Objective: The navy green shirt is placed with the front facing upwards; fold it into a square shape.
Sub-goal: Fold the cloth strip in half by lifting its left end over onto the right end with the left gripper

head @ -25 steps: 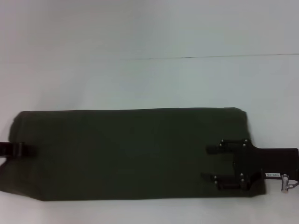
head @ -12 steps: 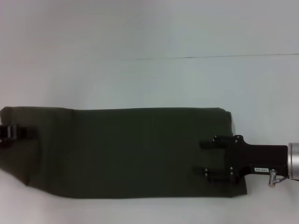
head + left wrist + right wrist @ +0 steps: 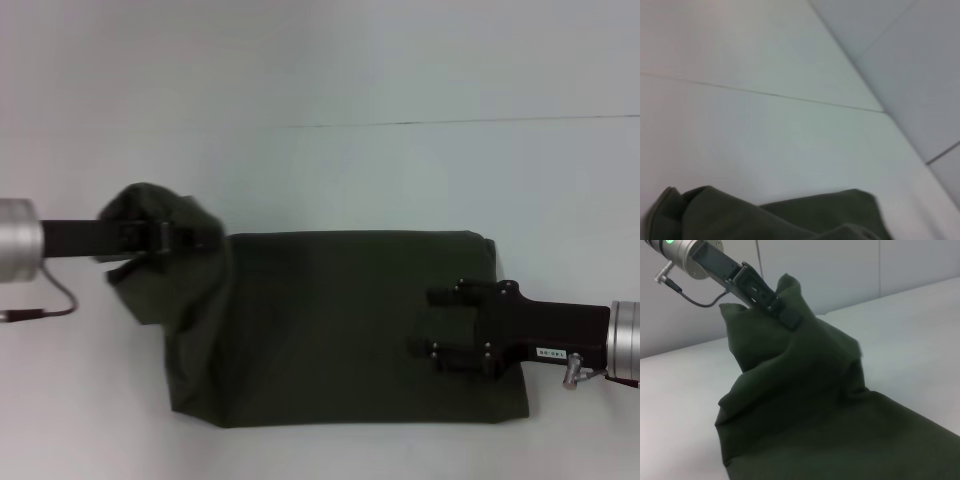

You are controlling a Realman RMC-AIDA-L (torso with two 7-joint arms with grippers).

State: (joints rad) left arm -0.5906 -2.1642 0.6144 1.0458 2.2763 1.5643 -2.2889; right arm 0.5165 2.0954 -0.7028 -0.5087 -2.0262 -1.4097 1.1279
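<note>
The left gripper (image 3: 190, 238) is clenched on the raised end of the shirt (image 3: 340, 320), a folded band on the table (image 3: 320, 80). At the shirt's opposite end the right gripper (image 3: 425, 322) rests with fingers spread, holding nothing. Risks: cloth slipping from the pinch, or that unpinned end dragging and skewing the fold. No containers are visible.

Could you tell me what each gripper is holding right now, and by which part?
The left gripper holds the shirt's raised left end. The right gripper rests over its right end, holding nothing.
</note>
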